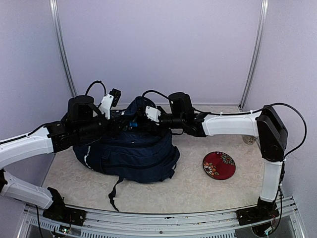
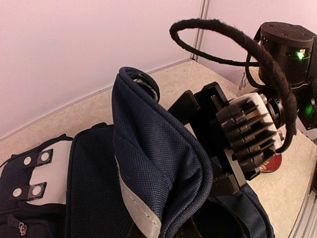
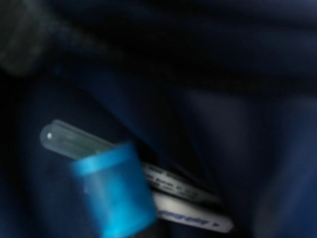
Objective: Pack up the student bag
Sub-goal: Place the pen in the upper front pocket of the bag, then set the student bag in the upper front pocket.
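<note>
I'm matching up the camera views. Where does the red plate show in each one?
Top external: red plate at lower right, right of the student bag.
Left wrist: only a sliver of the red plate, low at the right.
Right wrist: not in it.
Shared landmark: the student bag.

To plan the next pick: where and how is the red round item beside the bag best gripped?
Take the red round item by its rim, from above at its right edge. It lies flat on the table, so probably only the edge gives something to pinch, and that side is away from the student bag.
</note>
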`<state>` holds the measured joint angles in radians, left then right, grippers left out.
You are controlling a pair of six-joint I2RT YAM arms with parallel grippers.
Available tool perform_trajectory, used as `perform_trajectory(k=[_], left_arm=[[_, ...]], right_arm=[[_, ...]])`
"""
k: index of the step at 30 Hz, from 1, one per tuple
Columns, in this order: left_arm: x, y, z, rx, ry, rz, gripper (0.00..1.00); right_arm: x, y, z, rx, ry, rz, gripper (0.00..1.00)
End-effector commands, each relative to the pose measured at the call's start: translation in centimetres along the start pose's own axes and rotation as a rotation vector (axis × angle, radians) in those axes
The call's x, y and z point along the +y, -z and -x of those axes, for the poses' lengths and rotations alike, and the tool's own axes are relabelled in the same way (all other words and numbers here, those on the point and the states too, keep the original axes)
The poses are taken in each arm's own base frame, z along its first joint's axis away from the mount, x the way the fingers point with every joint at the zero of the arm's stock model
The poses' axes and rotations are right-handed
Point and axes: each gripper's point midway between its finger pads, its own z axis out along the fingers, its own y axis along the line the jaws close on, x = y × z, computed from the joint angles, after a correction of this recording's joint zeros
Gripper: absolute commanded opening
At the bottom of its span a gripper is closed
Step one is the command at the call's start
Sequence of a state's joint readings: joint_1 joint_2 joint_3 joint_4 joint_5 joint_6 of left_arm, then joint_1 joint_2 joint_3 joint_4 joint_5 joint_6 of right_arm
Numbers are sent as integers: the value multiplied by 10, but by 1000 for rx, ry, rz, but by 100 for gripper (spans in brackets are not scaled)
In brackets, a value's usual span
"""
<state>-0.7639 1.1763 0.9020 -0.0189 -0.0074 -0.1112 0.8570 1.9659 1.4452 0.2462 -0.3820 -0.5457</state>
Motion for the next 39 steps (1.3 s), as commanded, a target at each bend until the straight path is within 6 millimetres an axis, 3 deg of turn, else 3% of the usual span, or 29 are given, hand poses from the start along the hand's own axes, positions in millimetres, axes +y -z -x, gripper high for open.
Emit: perform_trajectory(k=[1,8,13,15,17,19,22,24,30,34,35,37,39], left_arm=[[-21,42,105,-384,9,-102,0],[-17,39,103,-378,18,-88,0],[-15,36,99,-367,16,-71,0],[-15,34,98,-362,12,-62,0],[-16,33,96,-354,-3,-52,0],[-20,31,94,-348,-24,-42,0],[-26,28,89,-332,-54,-25,0],[-30,26,87,-326,-61,-25,0],[-44,18,78,-283,-74,-31,0],[-54,14,67,-251,-54,-57,0],[-57,13,63,-242,-51,-64,0],[-62,11,54,-223,-44,-80,0],[-70,9,44,-197,-39,-109,3]], right_arm=[[14,-4,7,59,68,10,65],[7,33,62,-11,26,30,69],[28,80,106,-132,-123,181,72],[38,96,111,-154,-213,237,72],[30,105,102,-122,-345,186,72],[5,110,76,-71,-536,57,73],[-34,113,-4,93,-956,-169,71],[-41,110,-44,188,-1056,-239,70],[-33,73,-57,207,-1059,-112,73],[-26,55,-75,241,-1078,-76,64],[-24,52,-76,237,-1083,-64,57],[-21,46,-77,226,-1090,-35,30],[-21,44,-76,224,-1089,-21,11]])
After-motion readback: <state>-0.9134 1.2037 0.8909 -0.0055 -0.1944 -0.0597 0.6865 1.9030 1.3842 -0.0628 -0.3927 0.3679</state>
